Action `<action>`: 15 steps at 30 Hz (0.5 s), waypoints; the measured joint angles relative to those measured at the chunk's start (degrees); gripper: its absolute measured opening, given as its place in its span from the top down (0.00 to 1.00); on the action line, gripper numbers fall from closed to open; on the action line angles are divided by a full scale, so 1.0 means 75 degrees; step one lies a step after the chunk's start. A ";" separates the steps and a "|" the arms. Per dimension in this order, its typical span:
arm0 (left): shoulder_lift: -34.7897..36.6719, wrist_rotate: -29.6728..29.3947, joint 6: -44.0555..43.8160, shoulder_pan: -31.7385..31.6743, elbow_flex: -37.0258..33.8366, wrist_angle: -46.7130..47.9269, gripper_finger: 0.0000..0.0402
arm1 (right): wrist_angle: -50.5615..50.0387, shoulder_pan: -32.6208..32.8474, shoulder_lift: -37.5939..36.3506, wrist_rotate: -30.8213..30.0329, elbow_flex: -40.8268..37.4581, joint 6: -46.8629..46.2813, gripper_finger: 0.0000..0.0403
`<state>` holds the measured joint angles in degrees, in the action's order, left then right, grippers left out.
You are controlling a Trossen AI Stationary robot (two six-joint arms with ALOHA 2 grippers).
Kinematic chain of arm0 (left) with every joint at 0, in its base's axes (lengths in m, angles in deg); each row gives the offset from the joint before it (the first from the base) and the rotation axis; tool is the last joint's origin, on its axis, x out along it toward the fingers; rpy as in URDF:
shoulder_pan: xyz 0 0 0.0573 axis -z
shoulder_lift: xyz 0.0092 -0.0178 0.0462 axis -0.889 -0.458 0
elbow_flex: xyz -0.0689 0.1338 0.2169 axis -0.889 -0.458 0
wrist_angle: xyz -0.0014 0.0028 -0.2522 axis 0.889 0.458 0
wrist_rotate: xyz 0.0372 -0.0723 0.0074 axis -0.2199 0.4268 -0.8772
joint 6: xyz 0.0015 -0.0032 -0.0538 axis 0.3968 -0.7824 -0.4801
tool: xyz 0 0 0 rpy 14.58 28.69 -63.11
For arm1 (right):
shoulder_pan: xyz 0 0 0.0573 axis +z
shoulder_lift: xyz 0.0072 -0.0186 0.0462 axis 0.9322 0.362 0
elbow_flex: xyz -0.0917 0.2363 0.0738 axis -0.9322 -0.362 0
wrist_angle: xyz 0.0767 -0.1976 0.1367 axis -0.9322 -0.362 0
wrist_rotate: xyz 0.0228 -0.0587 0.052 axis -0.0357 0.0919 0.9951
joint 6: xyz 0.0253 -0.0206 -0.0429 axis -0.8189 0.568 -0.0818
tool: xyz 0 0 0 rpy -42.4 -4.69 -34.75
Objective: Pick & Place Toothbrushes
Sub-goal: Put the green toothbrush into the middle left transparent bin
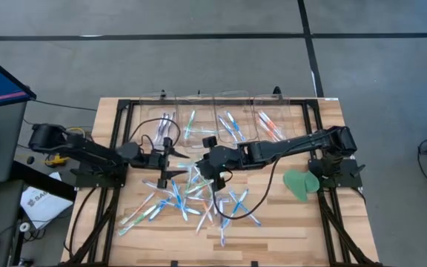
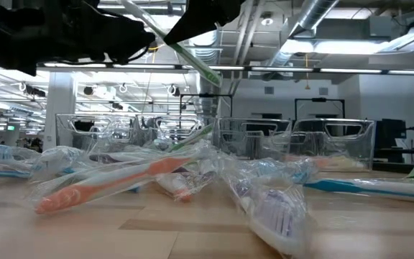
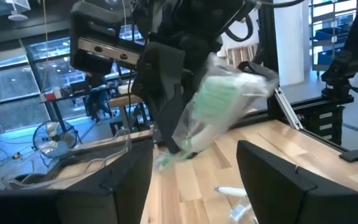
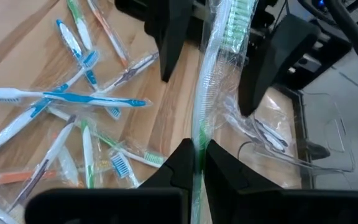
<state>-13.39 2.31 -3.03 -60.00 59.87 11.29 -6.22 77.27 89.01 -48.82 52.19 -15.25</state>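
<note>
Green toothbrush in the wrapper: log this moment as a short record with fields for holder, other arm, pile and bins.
holder: right gripper, jaws shut on the green toothbrush, held above the table
other arm: left gripper, jaws open on either side of the brush's wrapped head, not clamping it
pile: loose toothbrushes scattered on the wood below both arms
bins: clear bins along the far edge, some brushes inside
aside: green disc near the right arm's base
</note>
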 joint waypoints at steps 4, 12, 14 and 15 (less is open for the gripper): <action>-0.0351 0.0001 -0.0018 0.0043 0.0326 -0.0014 0.44 | -0.0003 0.0003 0.0000 0.0000 0.0000 0.0000 0.96; -0.0404 0.0135 0.0000 0.0254 0.0469 -0.0032 0.48 | -0.0168 -0.0044 0.0000 0.0003 0.0000 -0.0197 0.96; -0.0395 0.0098 0.0000 0.0256 0.0474 -0.0061 0.52 | -0.0168 -0.0053 0.0000 0.0003 -0.0018 -0.0233 0.96; -0.0398 0.0080 0.0000 0.0254 0.0474 -0.0050 0.54 | -0.0172 -0.0067 0.0000 0.0003 -0.0032 -0.0230 0.96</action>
<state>-16.38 2.91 -3.03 -58.10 63.43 10.92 -7.51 76.77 89.01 -48.80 51.95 -16.98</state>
